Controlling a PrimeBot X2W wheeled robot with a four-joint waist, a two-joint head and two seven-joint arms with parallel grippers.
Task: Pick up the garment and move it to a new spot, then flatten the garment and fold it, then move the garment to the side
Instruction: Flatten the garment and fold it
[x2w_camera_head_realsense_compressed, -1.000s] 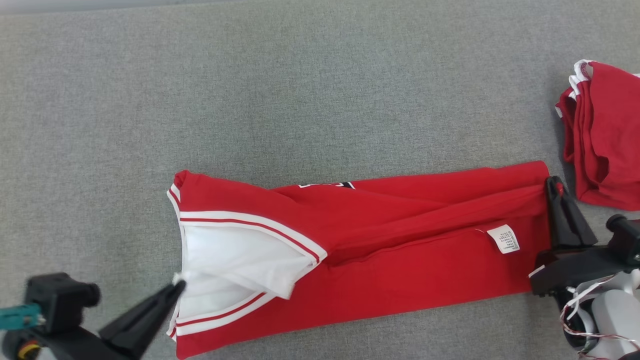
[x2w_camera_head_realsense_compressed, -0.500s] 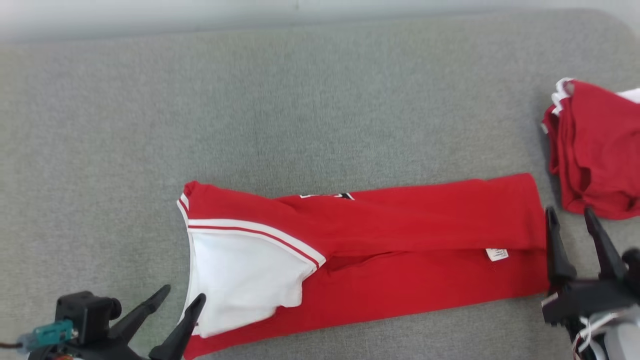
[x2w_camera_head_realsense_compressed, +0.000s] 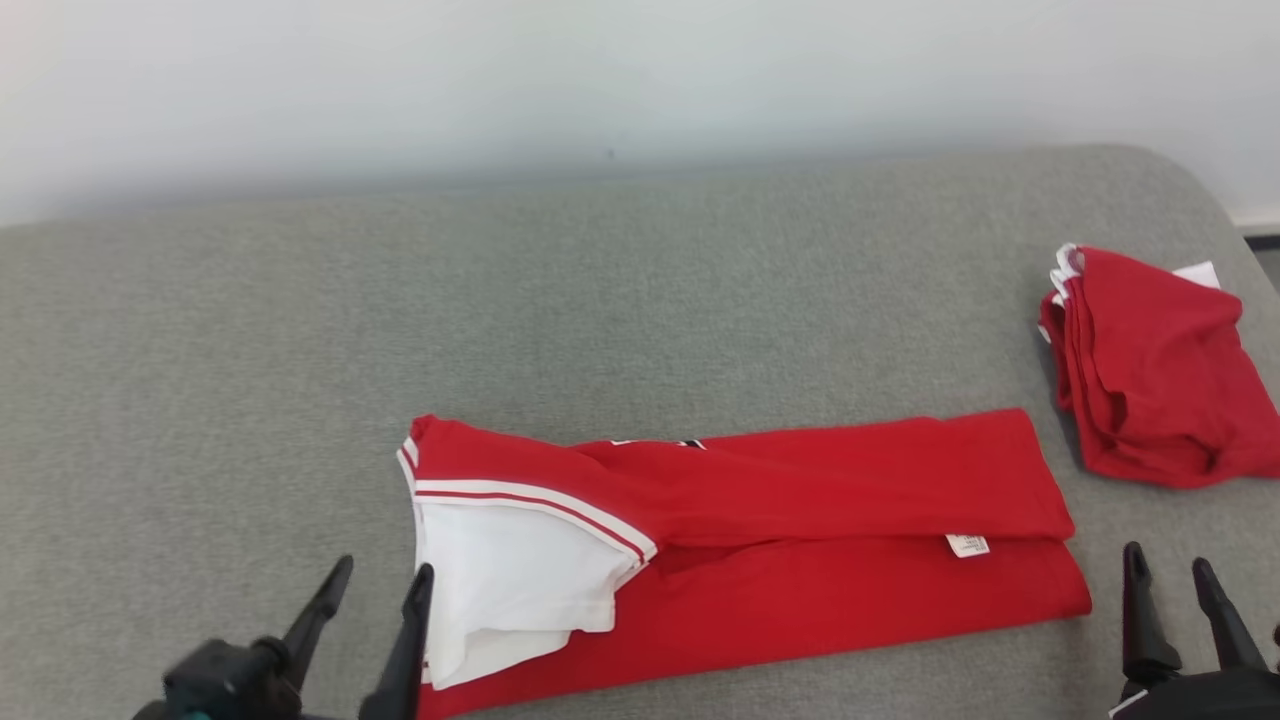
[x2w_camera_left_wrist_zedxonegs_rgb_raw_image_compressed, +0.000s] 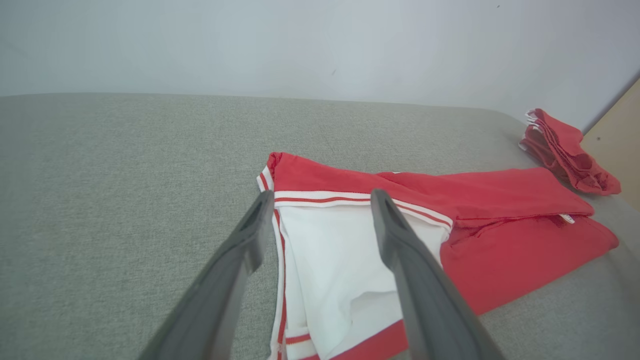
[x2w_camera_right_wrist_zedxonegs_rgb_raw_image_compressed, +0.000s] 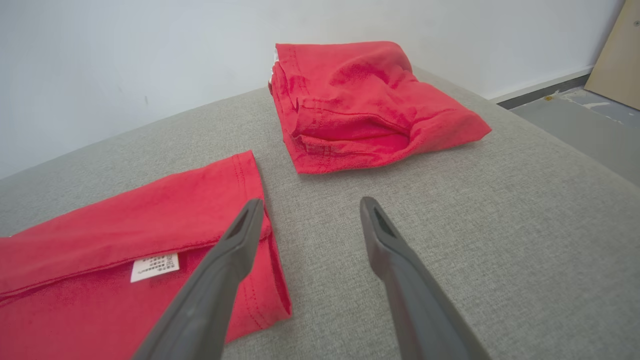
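So the left pincer (x2w_camera_head_realsense_compressed: 384, 566) and right pincer (x2w_camera_head_realsense_compressed: 1165, 556) have let go of the red garment (x2w_camera_head_realsense_compressed: 850, 480), both spread wide by its ends; red pile (x2w_camera_head_realsense_compressed: 1150, 370) nearby, maybe shirts.

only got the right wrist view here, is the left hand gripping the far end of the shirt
observer: No. The left hand is open and holds nothing, poised at the collar end of the red garment.
operator: what does that end look like
observer: A white panel edged with red-and-white trim lies uppermost there.
operator: whole thing flat
observer: It lies as one long narrow strip on the grey surface, upper flap folded over the lower.
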